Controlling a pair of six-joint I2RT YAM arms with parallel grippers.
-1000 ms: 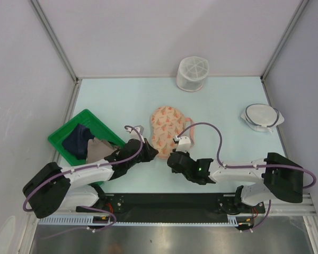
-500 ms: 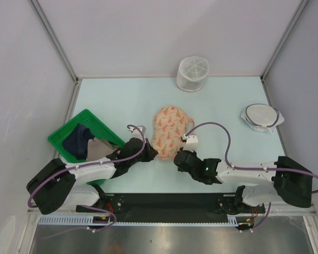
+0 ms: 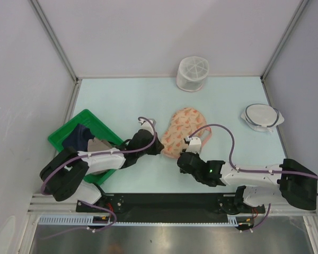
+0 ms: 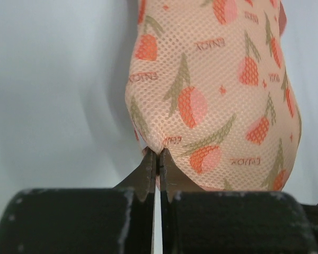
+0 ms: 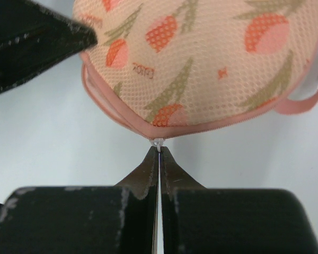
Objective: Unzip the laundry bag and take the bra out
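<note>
The peach laundry bag (image 3: 184, 132), printed with orange-red flowers, lies near the centre of the pale table (image 3: 122, 100), its long axis running from 7 to 1 o'clock. 2 grippers meet it at its near end. The left gripper (image 3: 158, 150) sits at the bag's 8 o'clock edge, its jaws pressed together on a pinch of the mesh fabric, as the left wrist view shows. The right gripper (image 3: 181, 154) sits at the bag's 6 o'clock edge, jaws closed on the small whitish zip pull (image 5: 158, 143), which hangs from the pink zip edging (image 5: 122, 119). A white mesh cylinder (image 3: 192, 73) stands at the table's 12 o'clock, and a flat mesh disc (image 3: 261, 116) lies at 3 o'clock. At 9 o'clock, a green tray (image 3: 66, 126) holds a tan cloth (image 3: 98, 147) and a dark cloth (image 3: 79, 138).
</note>
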